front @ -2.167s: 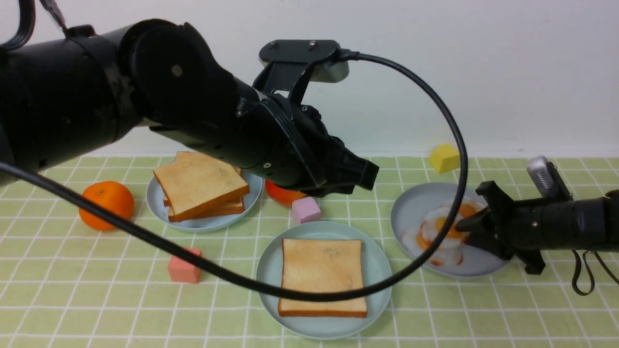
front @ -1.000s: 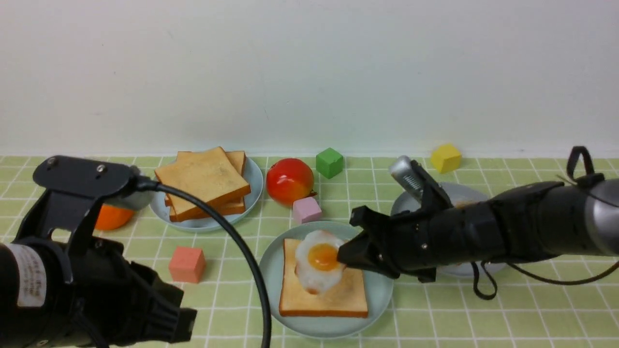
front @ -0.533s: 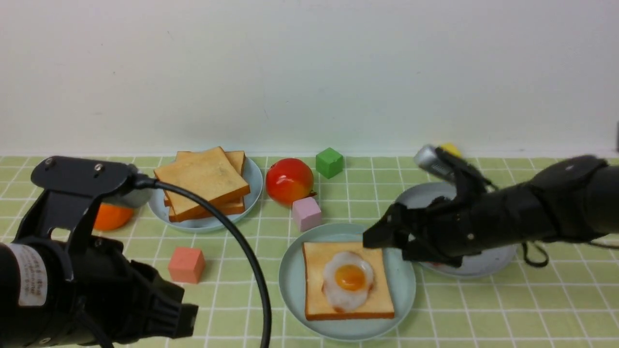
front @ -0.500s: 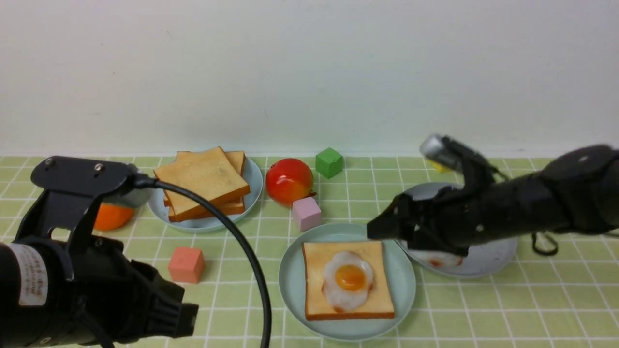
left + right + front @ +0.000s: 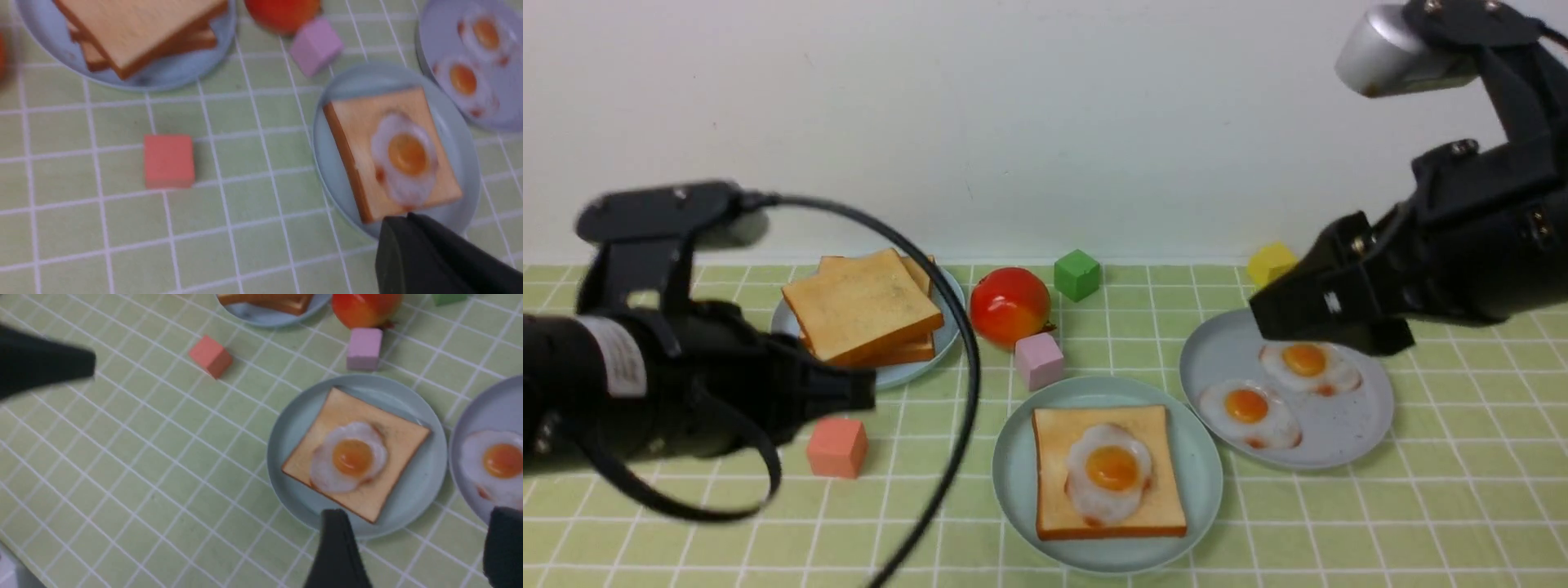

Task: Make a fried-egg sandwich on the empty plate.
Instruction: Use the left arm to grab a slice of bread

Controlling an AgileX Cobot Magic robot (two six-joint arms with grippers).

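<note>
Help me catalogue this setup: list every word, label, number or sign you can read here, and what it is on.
White sticker on the left arm: print too blurred to read.
Small white mark on the right arm: too small to read.
Nothing else in view shows any writing.

My left arm (image 5: 621, 384) lies low across the left side of the front frame, and its left claw (image 5: 854, 394) is pressed together, empty. My right arm (image 5: 1486, 245) enters high from the upper right; the right claw (image 5: 1319, 318) has jaws wide apart and grips nothing.
</note>
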